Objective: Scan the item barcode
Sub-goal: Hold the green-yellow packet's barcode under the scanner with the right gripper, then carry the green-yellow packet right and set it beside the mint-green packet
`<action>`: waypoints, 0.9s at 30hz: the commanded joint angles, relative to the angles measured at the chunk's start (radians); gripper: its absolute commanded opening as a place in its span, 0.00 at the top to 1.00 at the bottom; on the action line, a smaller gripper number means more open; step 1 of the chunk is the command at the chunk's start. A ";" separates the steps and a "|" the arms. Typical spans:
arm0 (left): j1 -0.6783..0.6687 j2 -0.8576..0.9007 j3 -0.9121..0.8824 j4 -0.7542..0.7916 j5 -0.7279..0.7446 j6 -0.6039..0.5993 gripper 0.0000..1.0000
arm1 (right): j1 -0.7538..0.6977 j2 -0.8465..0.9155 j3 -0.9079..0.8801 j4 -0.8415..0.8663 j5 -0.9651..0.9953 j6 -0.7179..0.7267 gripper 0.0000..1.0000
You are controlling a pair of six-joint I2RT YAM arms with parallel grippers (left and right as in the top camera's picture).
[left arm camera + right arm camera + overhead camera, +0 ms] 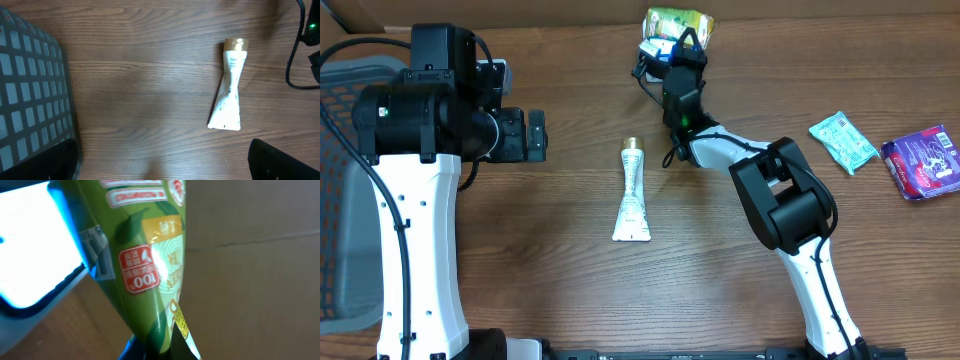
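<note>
Green packet (150, 265), clamped by one thin edge in the right gripper (682, 50), could be twisted off the glowing screen (30, 260) — barcode missed — while the left gripper (535, 135) is held wide, empty.

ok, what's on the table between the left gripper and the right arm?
Only the white tube, lying flat on the table and touching neither. The overhead view shows it.

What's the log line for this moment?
right gripper: shut on green packet, at far edge of table | left gripper: open, empty | white tube: lying mid-table, untouched
</note>
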 commanded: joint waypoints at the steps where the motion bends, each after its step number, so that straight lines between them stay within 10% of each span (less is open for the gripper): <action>1: 0.004 0.007 0.003 0.002 0.006 0.022 0.01 | 0.036 -0.191 0.044 -0.048 0.064 0.096 0.96; 12: 0.004 0.007 0.003 0.002 0.006 0.022 0.00 | 0.101 -0.611 0.044 -0.941 -0.232 0.766 0.96; 19: 0.004 0.007 0.003 0.002 0.006 0.022 0.01 | 0.022 -0.683 0.044 -1.352 -0.587 1.450 0.96; 27: 0.004 0.007 0.003 0.002 0.006 0.022 0.01 | -0.238 -0.672 0.026 -1.682 -0.907 1.547 0.96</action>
